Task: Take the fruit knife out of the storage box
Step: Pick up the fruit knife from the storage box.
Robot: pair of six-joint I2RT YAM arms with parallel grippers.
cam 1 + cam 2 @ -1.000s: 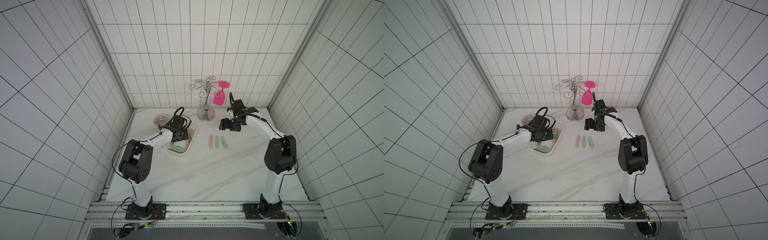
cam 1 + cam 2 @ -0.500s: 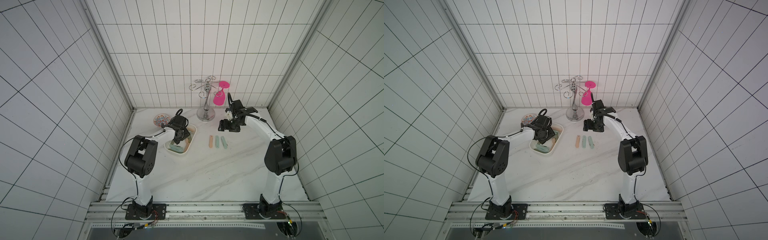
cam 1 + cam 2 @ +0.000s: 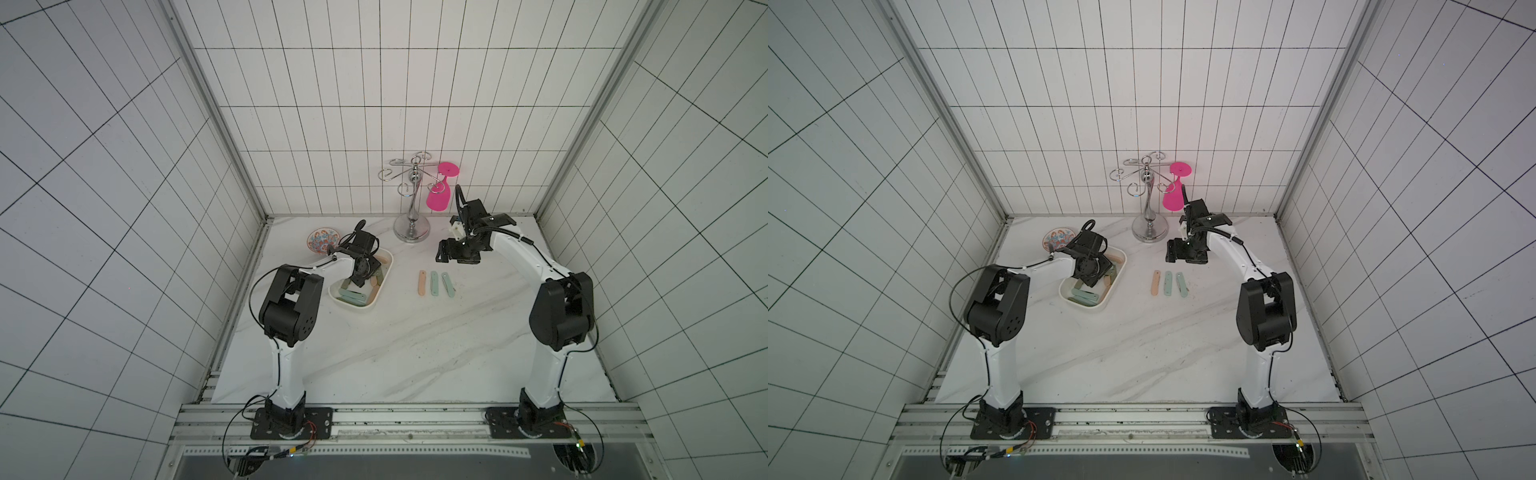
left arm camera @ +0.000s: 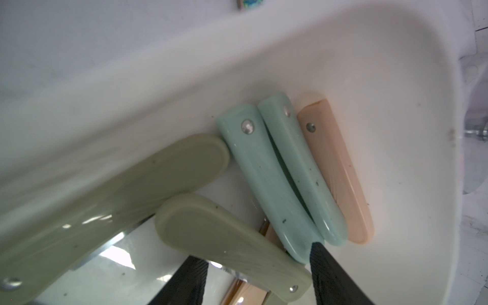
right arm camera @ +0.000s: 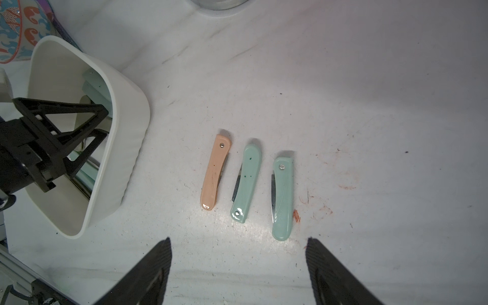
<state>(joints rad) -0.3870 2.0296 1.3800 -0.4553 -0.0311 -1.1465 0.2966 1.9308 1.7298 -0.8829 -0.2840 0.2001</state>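
Plastic storage box: holds olive fruit knife, directly between jaws of left gripper | left gripper: reaches deeper than a second ago, jaws parted but narrowing, nothing clamped yet | right gripper: released, hovers | lift pending

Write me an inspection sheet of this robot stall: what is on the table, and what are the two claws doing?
Surface: white marbled tabletop, scuffed, with reddish smears.
Job's things: storage box holds several folded knives; three loose knives lie side by side outside it, apart.
Clutter: patterned bowl next to the box; chrome rack with a pink glass hanging upside down.
Grippers: left gripper inside the box, jaws apart astride an olive knife; right gripper open, empty, above the tabletop.
Cables: black cables run along both arms; nothing snagged seen.
Surroundings: white tiled walls, metal rail in front.
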